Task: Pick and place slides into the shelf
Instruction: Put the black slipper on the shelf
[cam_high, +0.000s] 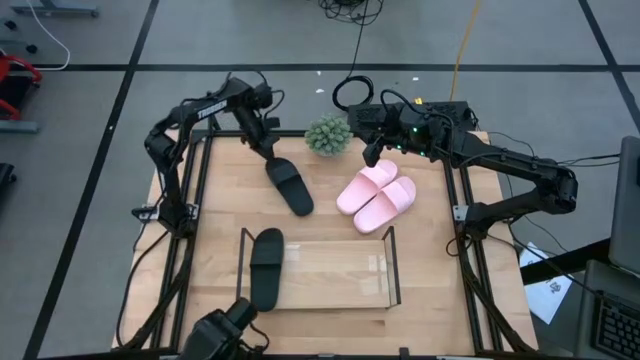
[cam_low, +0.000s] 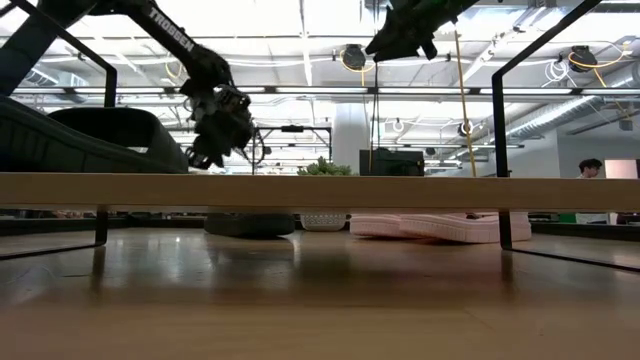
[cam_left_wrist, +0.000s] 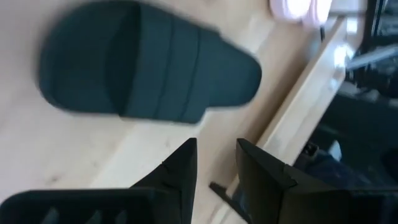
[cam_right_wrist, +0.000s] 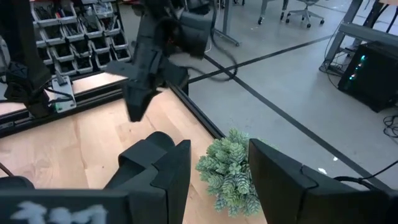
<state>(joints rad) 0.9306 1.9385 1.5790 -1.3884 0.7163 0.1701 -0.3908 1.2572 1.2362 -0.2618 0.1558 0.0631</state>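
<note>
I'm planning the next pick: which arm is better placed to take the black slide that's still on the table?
Left. Its gripper hovers right by the loose black slide, fingers open. The right gripper sits nearer the pink pair.

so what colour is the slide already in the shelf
Black slide, at the left end of the shelf; clearest in the high view.

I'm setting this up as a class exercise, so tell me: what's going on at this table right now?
A two-armed robot is putting slides into a wooden shelf. One black slide already lies at the shelf's left end. The left gripper hovers, empty, over the second black slide on the table. The pink pair lies side by side on the table, untouched. The right gripper hangs open near a small green plant at the far edge.
</note>
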